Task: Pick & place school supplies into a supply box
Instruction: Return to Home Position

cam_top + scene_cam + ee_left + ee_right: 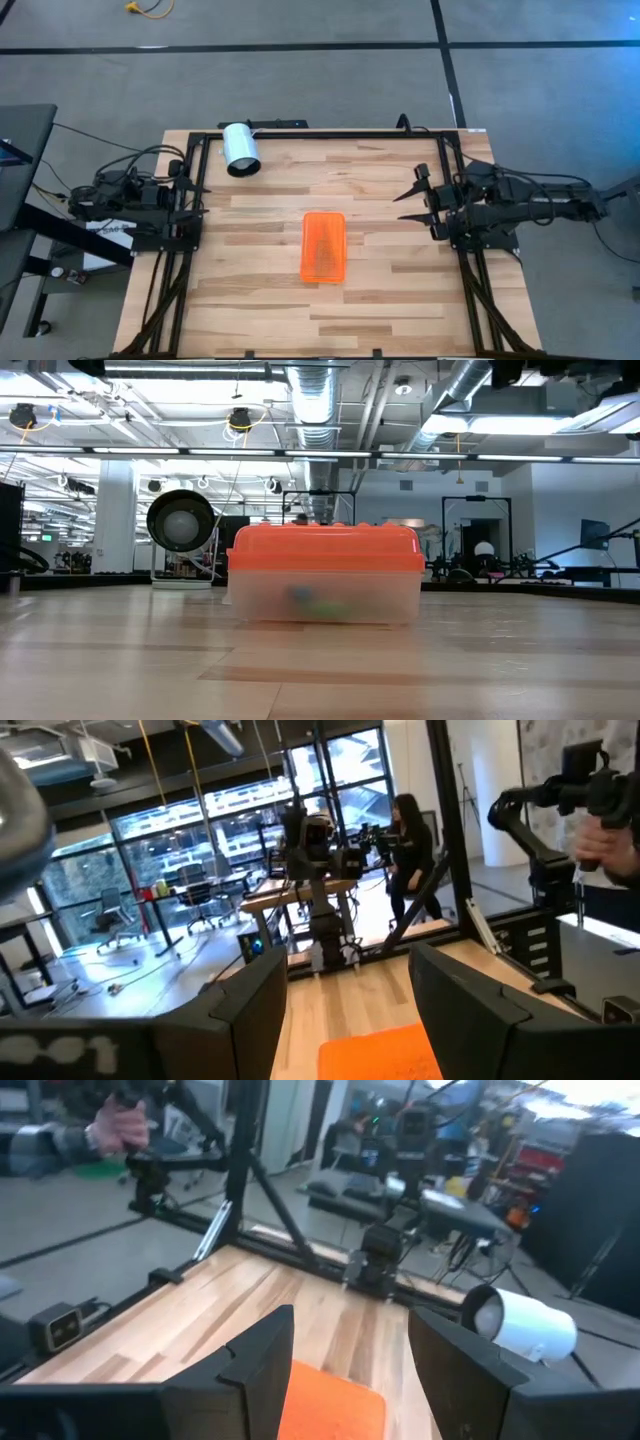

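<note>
The supply box (323, 247), orange lid down, lies at the centre of the table (400, 300); the school supplies (310, 600) inside show only as a greenish blur through its clear wall. The left gripper (203, 198) at the left edge and the right gripper (408, 197) at the right edge are both released, fingers apart, grasping nothing, well apart from the box. Likely hazards: a wide swing of the left arm could knock the white cylinder (241, 149) standing near it at the far left and tip it over; whether the lid is latched cannot be judged.
</note>
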